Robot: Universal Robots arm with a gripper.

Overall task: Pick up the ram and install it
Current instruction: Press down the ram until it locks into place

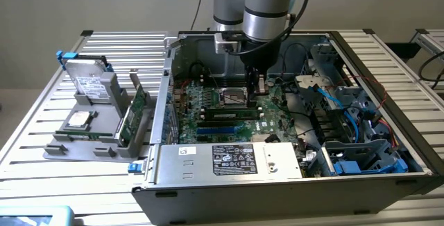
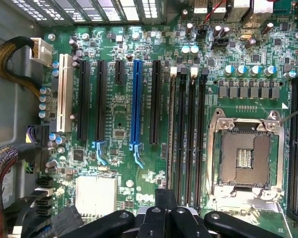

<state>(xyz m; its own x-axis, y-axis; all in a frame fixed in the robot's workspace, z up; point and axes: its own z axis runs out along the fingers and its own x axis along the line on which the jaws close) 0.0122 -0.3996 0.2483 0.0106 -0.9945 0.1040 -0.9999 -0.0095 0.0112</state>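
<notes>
on the slatted table (image 1: 41,153), inside the open case (image 1: 277,197), your gripper (image 1: 258,92), fingers pressed together, hangs near one end of the ram (image 1: 232,115) standing in its slot (image 1: 207,116), so an off-centre push may tilt it.

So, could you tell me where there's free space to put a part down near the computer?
The slatted metal table is bare in front of the grey plastic parts holder, and again beyond the open grey computer case at the exterior view's right. Inside the case, cables and the arm crowd the space.
</notes>
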